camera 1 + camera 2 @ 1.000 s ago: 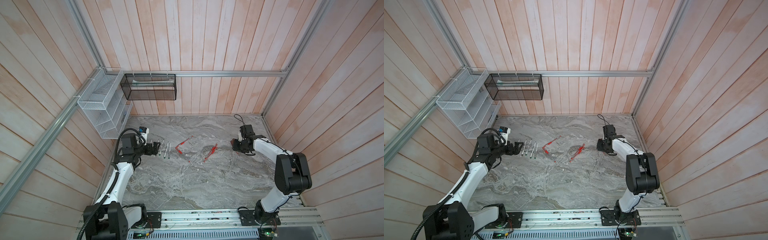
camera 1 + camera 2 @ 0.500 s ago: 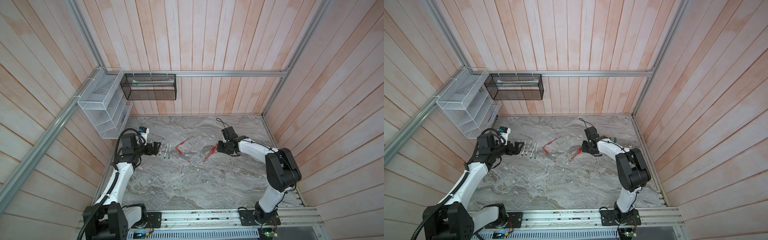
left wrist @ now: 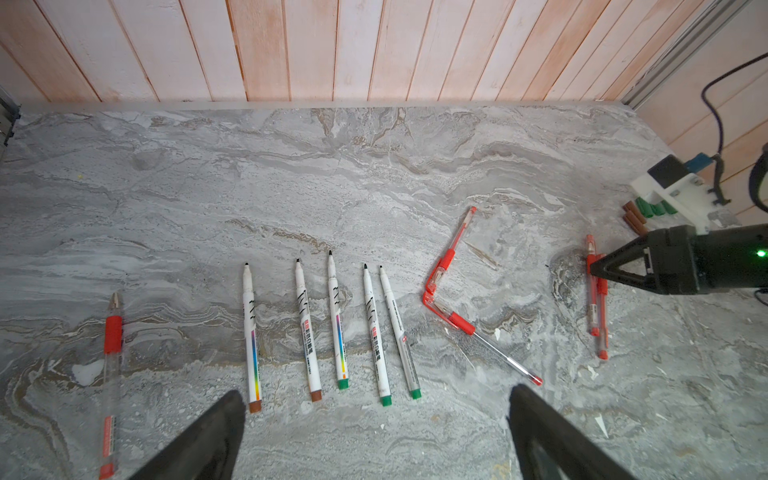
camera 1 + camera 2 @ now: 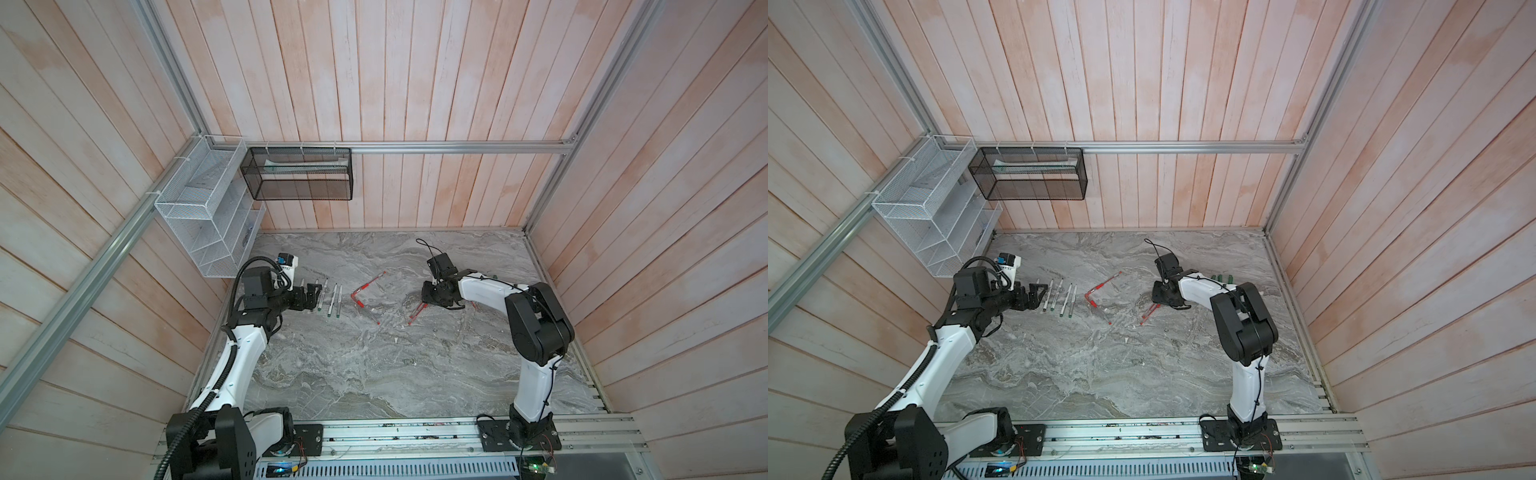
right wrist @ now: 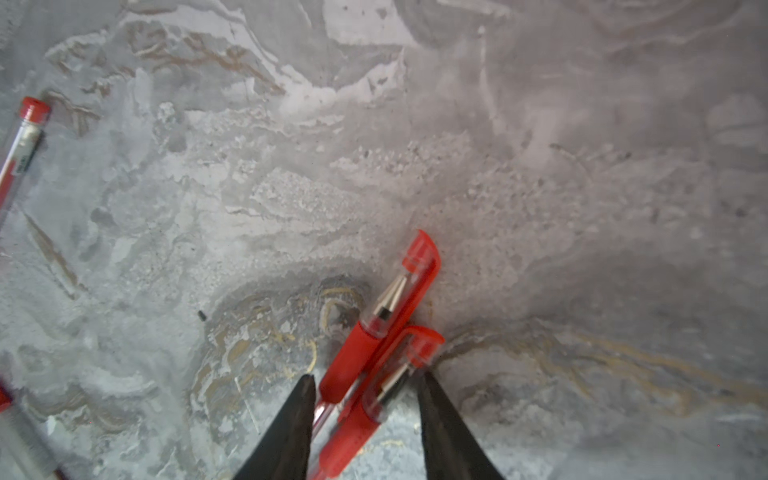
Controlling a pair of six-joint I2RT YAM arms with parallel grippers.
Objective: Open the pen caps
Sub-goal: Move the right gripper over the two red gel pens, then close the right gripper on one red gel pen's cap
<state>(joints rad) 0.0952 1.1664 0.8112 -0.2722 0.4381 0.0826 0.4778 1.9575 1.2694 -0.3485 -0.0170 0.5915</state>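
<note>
Mid-frame in both top views, the empty, gaping left gripper [image 4: 313,296] faces five white felt markers [image 4: 330,297]; the right gripper [image 4: 1158,300] hovers over two clear gel pens [image 4: 1148,313]. Left wrist view: markers bared, loose brown and green caps [image 3: 638,216] far right. Right wrist view, lower centre: parted jaws straddle the pair, translucent red clip caps [image 5: 419,266] still on.

Soft, even light; both top views sharp, the pale wooden wall planks [image 4: 374,83] splaying toward the edges. In the right wrist view the grey marbled tabletop [image 5: 540,166] beyond the dark tapered fingers [image 5: 286,428] blurs, the red plastic pen caps [image 5: 417,257] at their tips crisp.
</note>
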